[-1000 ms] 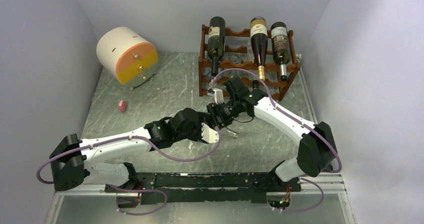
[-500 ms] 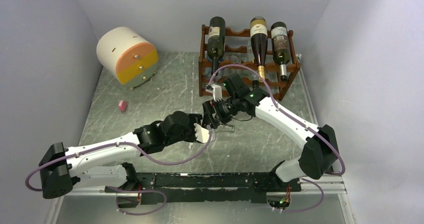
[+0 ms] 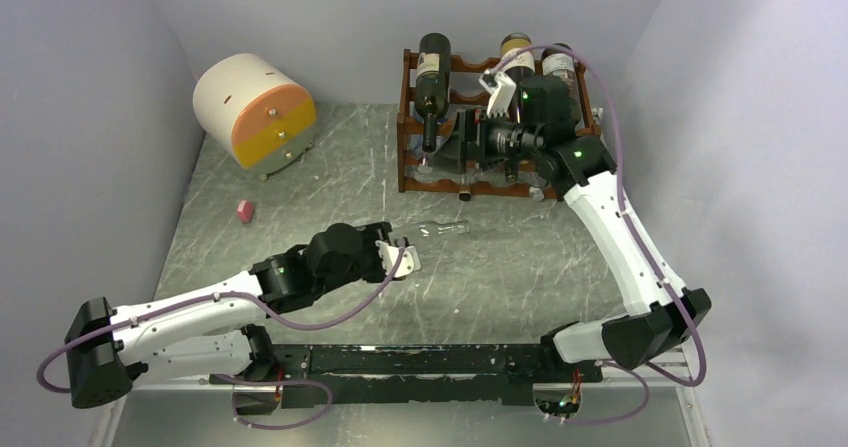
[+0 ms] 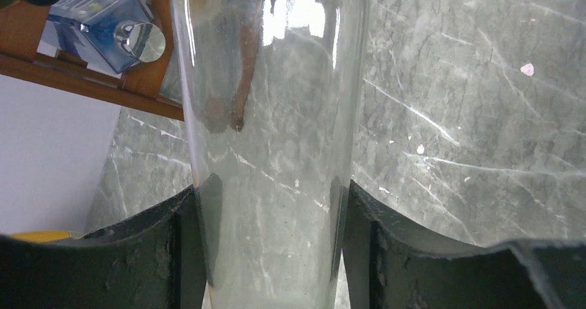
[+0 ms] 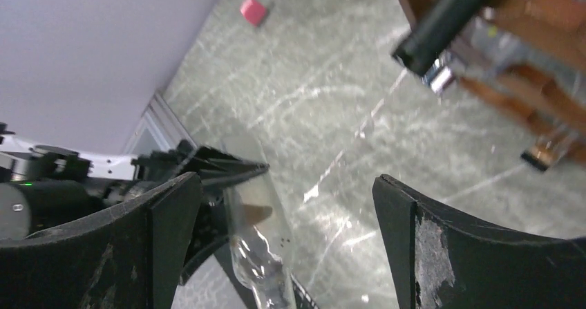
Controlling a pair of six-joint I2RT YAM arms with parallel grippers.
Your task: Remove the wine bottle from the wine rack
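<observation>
Clear glass made the wine bottle [image 3: 440,230] hard to see. It was off the wine rack [image 3: 478,65], clamped by its body in the left gripper [image 3: 400,257], low over the desk [image 3: 330,177]. The right gripper [image 3: 460,145] stood wide open and empty at the rack's front. Setting the bottle down probably wanted a slow, level descent, letting go only once it lay steady, since it could roll.

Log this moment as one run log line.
left claw: shut on clear bottle | right claw: open, empty, at wine rack | three dark bottles on rack
</observation>
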